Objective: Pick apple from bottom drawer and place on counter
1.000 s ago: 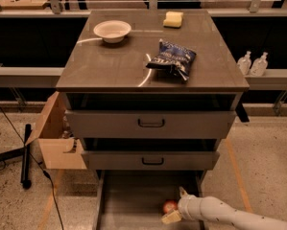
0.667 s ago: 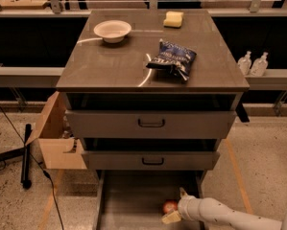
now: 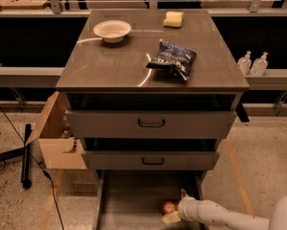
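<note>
We see the claw (image 3: 177,206) low in the drawer (image 3: 128,200), its two fingers apart. One is beyond the apple (image 3: 169,206) and one is nearer us, so the apple sits in the gap at their tips. We cannot tell whether either finger touches it yet.

Compared with a second ago, the claw is a little lower and the apple sits where it did. The only other change we find is behind the claw, to its right, where more of the pale arm (image 3: 220,215) and its elbow has come into view. We take this to mean the reach is done and the arm is settling. If so, the step in hand is closing on the apple, with the lift not yet begun.

Just above and beyond the claw hang the two upper drawers (image 3: 151,143). We judge the apple must come back toward us before it rises.

Well above the claw lies the counter (image 3: 109,68). The bag (image 3: 172,60) is almost straight over the claw, the bowl (image 3: 112,30) is up to its left, and the sponge (image 3: 173,19) is farthest off. The stretch left of the bag looks to us the likeliest place to set the apple down.
</note>
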{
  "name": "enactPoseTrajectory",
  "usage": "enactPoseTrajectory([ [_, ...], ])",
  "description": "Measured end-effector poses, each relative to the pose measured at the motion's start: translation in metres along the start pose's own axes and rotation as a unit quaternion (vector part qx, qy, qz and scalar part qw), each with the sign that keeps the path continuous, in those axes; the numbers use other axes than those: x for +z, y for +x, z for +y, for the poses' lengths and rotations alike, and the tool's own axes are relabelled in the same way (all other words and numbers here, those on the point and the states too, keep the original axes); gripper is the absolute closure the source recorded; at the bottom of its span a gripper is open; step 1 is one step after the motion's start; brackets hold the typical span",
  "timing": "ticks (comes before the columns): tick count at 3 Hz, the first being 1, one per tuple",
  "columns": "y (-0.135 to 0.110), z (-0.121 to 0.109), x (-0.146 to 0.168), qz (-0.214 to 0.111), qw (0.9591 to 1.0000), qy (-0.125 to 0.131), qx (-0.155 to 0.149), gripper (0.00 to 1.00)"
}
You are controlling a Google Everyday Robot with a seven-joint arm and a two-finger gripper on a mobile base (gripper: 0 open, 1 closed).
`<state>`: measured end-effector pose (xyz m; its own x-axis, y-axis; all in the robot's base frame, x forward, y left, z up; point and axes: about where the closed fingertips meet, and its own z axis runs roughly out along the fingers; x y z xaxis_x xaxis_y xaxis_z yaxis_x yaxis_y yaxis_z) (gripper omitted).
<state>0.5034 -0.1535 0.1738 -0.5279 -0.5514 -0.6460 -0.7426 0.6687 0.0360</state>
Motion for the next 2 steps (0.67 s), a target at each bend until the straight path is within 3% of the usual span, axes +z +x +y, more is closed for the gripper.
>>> enactPoseTrajectory([
  [2, 0.021, 0.001, 0.020, 0.014, 0.9998, -0.011, 0.007, 0.00],
])
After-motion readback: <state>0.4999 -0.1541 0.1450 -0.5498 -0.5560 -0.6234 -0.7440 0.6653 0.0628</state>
